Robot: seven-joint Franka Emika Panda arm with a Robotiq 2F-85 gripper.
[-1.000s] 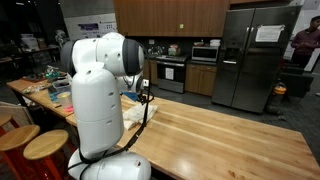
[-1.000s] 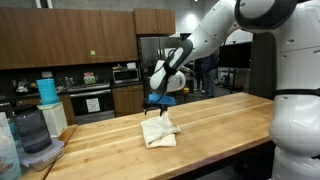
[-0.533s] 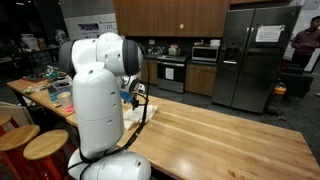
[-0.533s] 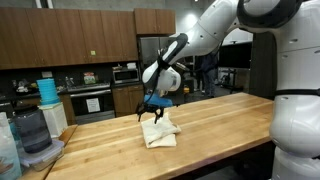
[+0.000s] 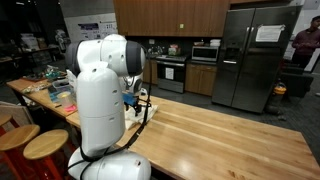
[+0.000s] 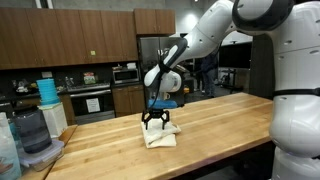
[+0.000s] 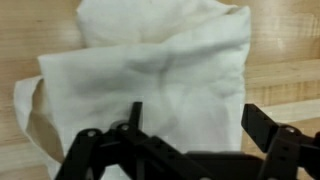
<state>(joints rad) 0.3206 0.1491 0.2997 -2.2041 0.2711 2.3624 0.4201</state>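
Note:
A crumpled white cloth (image 6: 161, 135) lies on the wooden countertop (image 6: 220, 125), and it fills most of the wrist view (image 7: 150, 65). My gripper (image 6: 154, 121) hangs just above the cloth's left part, pointing down, jaws open with nothing between them. In the wrist view the gripper (image 7: 198, 120) straddles the cloth's right border, with the right finger (image 7: 265, 125) over bare wood. In an exterior view the robot's white body hides part of the gripper (image 5: 140, 100) and part of the cloth (image 5: 132, 113).
A blender jar (image 6: 30, 135) and a stack of blue cups (image 6: 47, 90) stand at the counter's left end. Three wooden stools (image 5: 45, 146) sit by the robot base. A steel fridge (image 5: 250, 55) and a person (image 5: 305, 42) are far behind.
The gripper has come down and slightly left from above the counter until it is just over the cloth. Its jaws stayed open. The cloth has not moved.

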